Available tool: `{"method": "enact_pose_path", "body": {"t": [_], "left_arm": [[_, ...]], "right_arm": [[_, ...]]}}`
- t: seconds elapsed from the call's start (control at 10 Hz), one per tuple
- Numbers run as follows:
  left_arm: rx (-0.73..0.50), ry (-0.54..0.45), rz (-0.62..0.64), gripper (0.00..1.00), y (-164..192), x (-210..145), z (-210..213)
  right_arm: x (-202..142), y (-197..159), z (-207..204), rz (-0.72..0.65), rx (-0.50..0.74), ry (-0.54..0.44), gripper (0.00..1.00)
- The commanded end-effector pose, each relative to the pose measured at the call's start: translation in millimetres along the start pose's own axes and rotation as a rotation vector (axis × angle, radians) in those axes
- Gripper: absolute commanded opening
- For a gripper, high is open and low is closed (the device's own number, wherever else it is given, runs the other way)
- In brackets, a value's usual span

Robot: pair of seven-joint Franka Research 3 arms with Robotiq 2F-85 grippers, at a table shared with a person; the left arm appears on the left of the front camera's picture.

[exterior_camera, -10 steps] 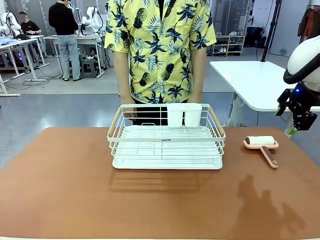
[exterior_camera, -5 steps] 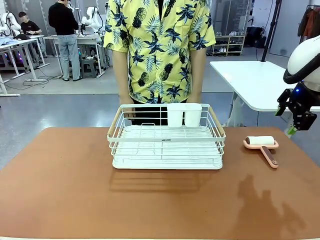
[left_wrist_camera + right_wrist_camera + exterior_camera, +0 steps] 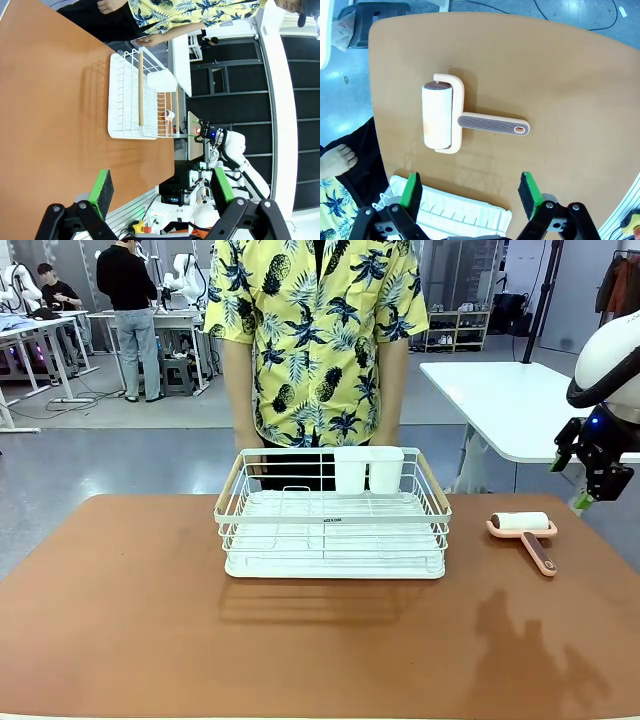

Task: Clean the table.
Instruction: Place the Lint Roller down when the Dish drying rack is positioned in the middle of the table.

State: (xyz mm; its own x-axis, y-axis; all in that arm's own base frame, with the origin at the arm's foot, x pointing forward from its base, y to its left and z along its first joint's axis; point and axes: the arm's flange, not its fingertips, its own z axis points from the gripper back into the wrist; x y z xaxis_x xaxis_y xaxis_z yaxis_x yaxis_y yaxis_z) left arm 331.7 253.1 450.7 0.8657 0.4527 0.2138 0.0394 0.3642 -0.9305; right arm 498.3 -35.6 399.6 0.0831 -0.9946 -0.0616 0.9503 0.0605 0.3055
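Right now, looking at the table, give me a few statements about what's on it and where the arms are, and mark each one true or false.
1. The lint roller lies flat on the table, right of the dish rack. True.
2. The right gripper is shut on the roller's handle. False: its fingers stand open above the table, holding nothing.
3. The dish rack is full of plates. False: it holds no plates, just a white cup holder hung on its far side.
4. The person stands at the far side, hands at the rack's far rim. True.
5. The left gripper is open. True.
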Motion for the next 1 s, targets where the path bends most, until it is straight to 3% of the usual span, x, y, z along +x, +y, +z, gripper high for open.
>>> {"method": "enact_pose_path", "body": {"t": [0.0,0.9], "left_arm": [[-0.028,-0.007,-0.017,1.00,-0.1,1.1,3.0],[-0.028,-0.007,-0.017,1.00,-0.1,1.1,3.0]], "right_arm": [[-1.3,0.6,-0.3,0.003,0.008,-0.001,1.00],[-1.3,0.6,-0.3,0.003,0.008,-0.001,1.00]]}}
